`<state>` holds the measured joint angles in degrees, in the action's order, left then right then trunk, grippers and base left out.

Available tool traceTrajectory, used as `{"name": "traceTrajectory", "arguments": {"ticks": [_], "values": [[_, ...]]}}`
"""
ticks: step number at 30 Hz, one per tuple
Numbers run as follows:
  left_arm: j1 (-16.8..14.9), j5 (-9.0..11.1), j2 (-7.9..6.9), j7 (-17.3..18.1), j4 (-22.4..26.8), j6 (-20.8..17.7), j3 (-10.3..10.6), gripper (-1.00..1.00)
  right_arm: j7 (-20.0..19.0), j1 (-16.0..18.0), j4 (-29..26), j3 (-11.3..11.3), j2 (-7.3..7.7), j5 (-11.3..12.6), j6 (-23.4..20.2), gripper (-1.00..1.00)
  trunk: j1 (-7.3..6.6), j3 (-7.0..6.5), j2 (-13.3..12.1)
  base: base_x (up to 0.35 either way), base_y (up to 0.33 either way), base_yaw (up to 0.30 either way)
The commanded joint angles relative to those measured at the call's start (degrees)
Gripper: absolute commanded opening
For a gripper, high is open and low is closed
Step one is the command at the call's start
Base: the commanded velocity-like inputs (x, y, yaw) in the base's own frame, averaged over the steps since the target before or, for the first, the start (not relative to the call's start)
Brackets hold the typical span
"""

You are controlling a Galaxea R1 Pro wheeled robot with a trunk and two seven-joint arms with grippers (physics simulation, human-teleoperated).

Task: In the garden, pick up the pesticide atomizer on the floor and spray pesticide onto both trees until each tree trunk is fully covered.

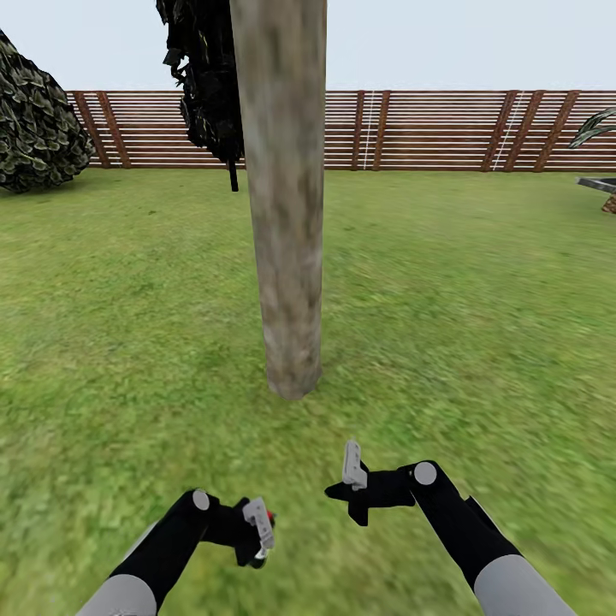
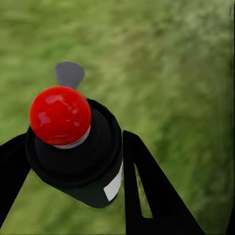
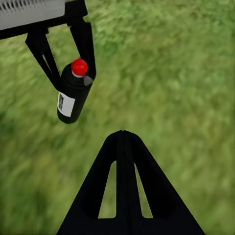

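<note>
A thick mottled grey-beige tree trunk (image 1: pixel 285 214) rises from the lawn straight ahead, its base a little beyond both grippers. My left gripper (image 1: pixel 259 535) hangs low in front of it, shut on the pesticide atomizer (image 1: pixel 270 517). In the left wrist view the atomizer (image 2: pixel 78 156) is a black bottle with a red cap and a white label, held between the two dark fingers (image 2: pixel 147 186). The right wrist view shows that same bottle (image 3: pixel 72 95) hanging over grass. My right gripper (image 1: pixel 351 462) is beside the left one, shut with nothing in it, its fingertips (image 3: pixel 122 133) pressed together.
Green grass (image 1: pixel 470 325) spreads all around. A brown slatted fence (image 1: pixel 428 128) closes the far side. A round dark bush (image 1: pixel 34 120) stands far left, dark foliage (image 1: pixel 205 77) hangs beside the trunk, and a grey slab (image 1: pixel 599 183) with a leafy plant (image 1: pixel 599 127) sits far right.
</note>
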<state>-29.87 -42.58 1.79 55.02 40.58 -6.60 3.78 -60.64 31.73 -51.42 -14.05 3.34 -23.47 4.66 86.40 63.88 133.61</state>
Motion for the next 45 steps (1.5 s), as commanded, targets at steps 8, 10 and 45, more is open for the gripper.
{"name": "traceTrajectory", "arguments": {"ticks": [8, 10, 45], "values": [[-1.68, 0.37, 2.15, 3.5, 0.02, 0.18, -0.08, -1.0, -0.01, 0.0, 0.07, -0.01, 0.0, -0.05, 0.0, -1.0, 0.0, 0.0, 0.0, 0.0, 0.0, 0.0], [-1.86, 0.38, 2.61, 3.51, 0.02, 0.18, -0.09, -1.0, -0.01, 0.0, 0.04, -0.01, 0.0, -0.05, 0.0, -1.0, 0.0, 0.0, 0.0, 0.0, 0.0, 0.0], [-2.87, 5.57, 3.92, 5.54, -0.94, 4.2, -0.08, -1.0, -0.01, 0.43, -0.18, -0.72, -0.95, -0.09, -0.09, -1.0, 0.0, 0.0, 0.0, 0.0, 0.0, 0.0]]}}
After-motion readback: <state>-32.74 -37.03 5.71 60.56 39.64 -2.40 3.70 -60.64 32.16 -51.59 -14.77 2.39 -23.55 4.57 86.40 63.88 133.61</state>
